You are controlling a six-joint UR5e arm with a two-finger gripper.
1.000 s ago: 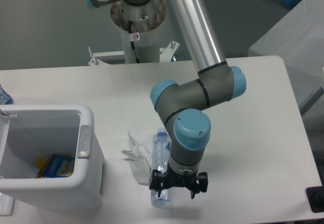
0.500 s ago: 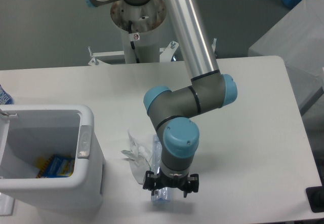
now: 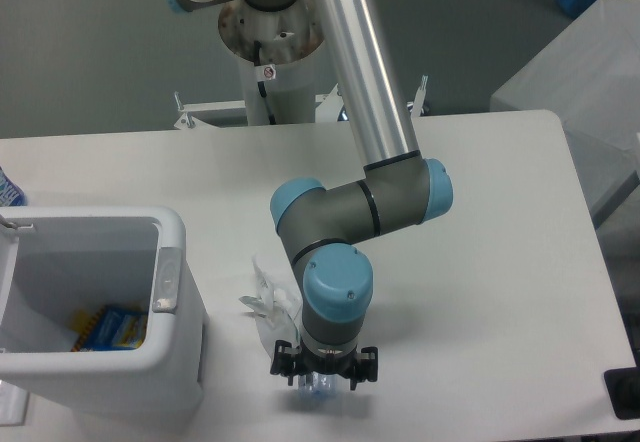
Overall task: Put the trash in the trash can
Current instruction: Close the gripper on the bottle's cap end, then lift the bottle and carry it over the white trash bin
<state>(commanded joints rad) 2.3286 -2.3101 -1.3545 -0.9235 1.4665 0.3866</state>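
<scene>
The trash can (image 3: 172, 262) is a white bin at the left of the table, with a grey tab on its right rim. To its right lies the crumpled whitish wrapper (image 3: 263, 302). The clear plastic bottle (image 3: 318, 391) lies right beside the wrapper and is almost wholly hidden under my wrist; only its near end shows. My gripper (image 3: 322, 374) points straight down over the bottle's near end. Its black fingers (image 3: 281, 362) are spread to either side of it, open. Whether they touch the bottle is hidden.
A blue and yellow packet (image 3: 108, 327) lies on the bin's floor. A blue object (image 3: 8, 190) peeks in at the left edge. The robot's base column (image 3: 270, 52) stands behind the table, and a grey block (image 3: 575, 72) sits at the right rear.
My arm has moved slightly left and down toward the table, bringing the gripper from partly over the bottle to directly over it. Bottle and wrapper have not moved.
</scene>
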